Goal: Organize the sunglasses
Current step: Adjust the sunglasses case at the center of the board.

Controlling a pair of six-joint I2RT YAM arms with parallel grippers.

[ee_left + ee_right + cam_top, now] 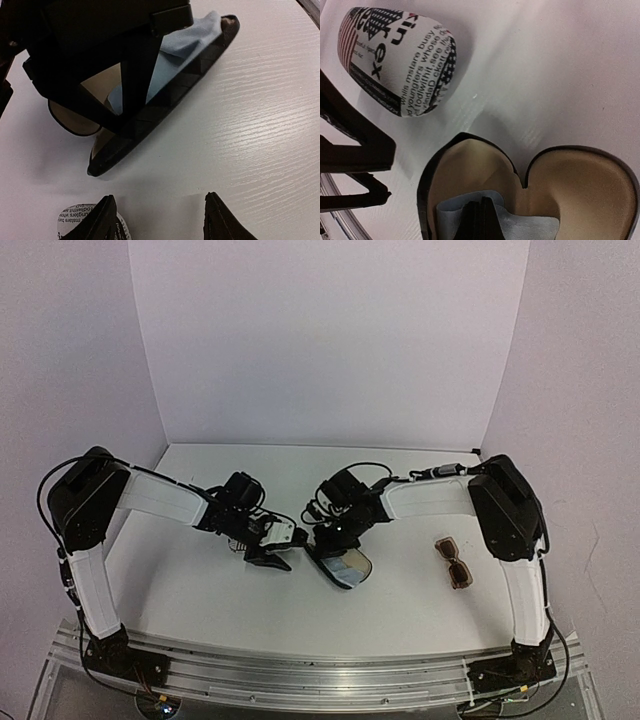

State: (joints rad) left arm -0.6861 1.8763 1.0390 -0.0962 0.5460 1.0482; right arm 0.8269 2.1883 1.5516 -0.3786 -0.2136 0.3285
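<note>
The brown sunglasses [455, 560] lie folded on the white table at the right, apart from both grippers. The white sunglasses are out of view. An open black case [350, 568] with tan lining [585, 185] lies at the centre. My right gripper [335, 540] reaches down into it, shut on a light-blue cloth [535, 227] that lies in the case; the cloth also shows in the left wrist view [185, 45]. My left gripper [159, 207] is open and empty, low over the table just left of the black case [125, 145].
A shut stripe-and-text patterned case [395, 60] lies beside the left gripper's fingers [355, 160]; it also shows in the left wrist view [75, 220] and the top view [284, 532]. White walls enclose the table at the back and sides.
</note>
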